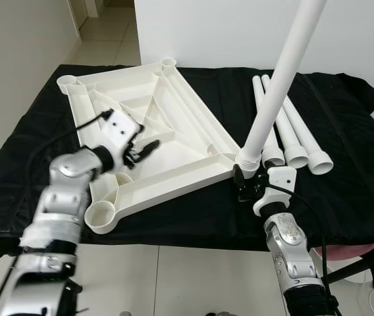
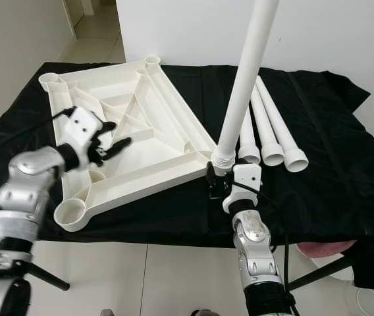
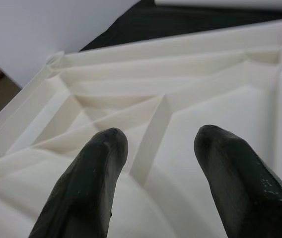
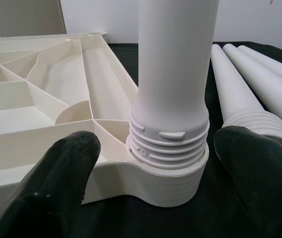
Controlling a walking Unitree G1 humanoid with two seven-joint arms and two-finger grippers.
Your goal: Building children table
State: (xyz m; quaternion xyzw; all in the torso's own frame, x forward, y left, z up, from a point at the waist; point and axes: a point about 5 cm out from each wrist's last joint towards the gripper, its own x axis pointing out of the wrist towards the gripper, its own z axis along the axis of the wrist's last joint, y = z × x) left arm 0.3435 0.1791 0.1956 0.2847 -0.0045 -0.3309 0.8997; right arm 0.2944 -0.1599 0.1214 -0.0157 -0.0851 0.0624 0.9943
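Right gripper [image 1: 247, 179], fingers spread, flanks the upright leg [image 1: 274, 92] at center; left gripper [image 1: 142, 150] hovers released over the tabletop [image 1: 174, 118].

Both eye views look down from the head at the tabletop [image 1: 149, 131] on the bench [image 1: 345, 164]. Each wrist view peers closely along its fingers at that tabletop.
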